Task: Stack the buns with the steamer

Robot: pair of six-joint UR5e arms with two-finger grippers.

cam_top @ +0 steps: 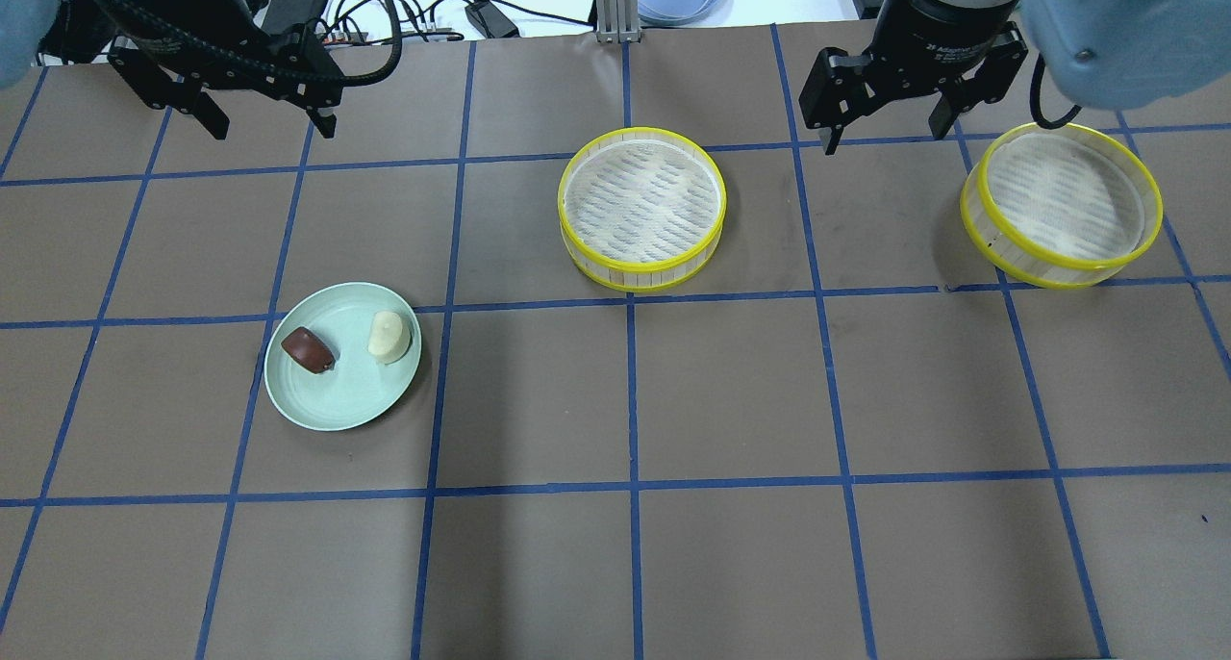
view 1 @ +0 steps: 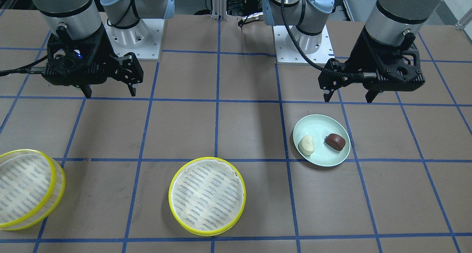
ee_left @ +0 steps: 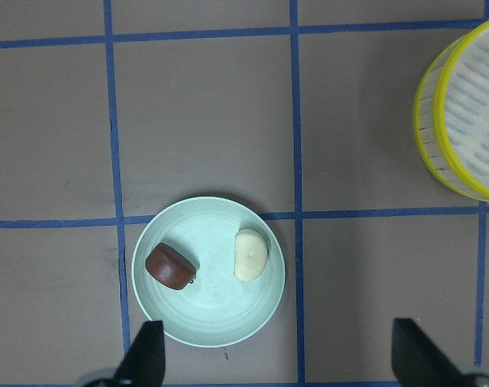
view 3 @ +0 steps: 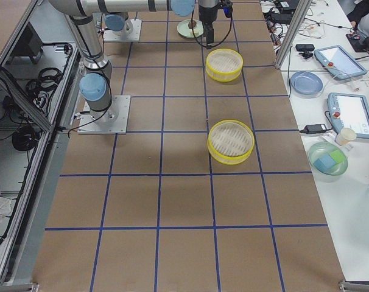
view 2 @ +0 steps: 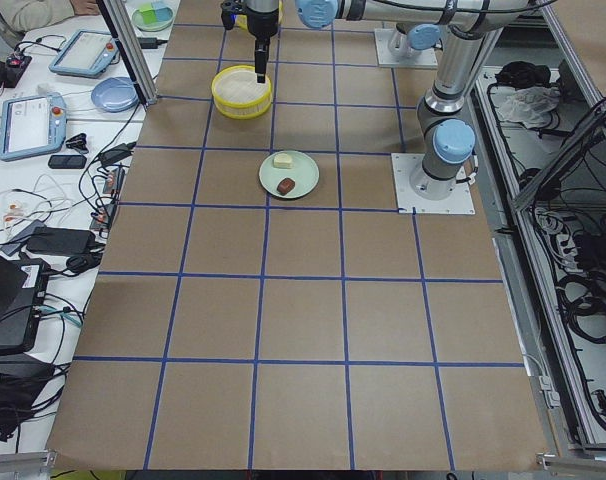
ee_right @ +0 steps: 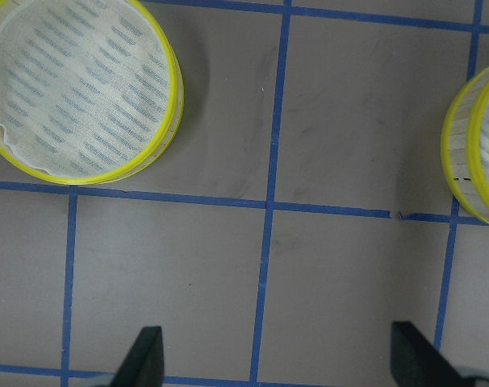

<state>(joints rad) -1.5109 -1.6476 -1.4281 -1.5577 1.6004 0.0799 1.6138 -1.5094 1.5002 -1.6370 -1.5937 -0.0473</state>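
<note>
A cream-white bun (view 1: 306,145) and a dark reddish-brown bun (view 1: 335,141) lie side by side on a pale green plate (view 1: 320,125). They also show in the overhead view as the cream bun (cam_top: 389,337) and the brown bun (cam_top: 308,350). Two yellow-rimmed steamer trays are empty: one at the table's middle (cam_top: 641,198), one on my right (cam_top: 1061,198). My left gripper (cam_top: 260,121) hangs open above the table beyond the plate. My right gripper (cam_top: 885,126) hangs open between the two trays, beyond them. Both are empty.
The brown table is marked with a blue tape grid (cam_top: 630,304). The arm bases (view 1: 136,39) stand at the table's robot side. In the left wrist view the plate (ee_left: 212,318) lies just ahead of the fingertips, the middle tray (ee_left: 466,121) at the right edge.
</note>
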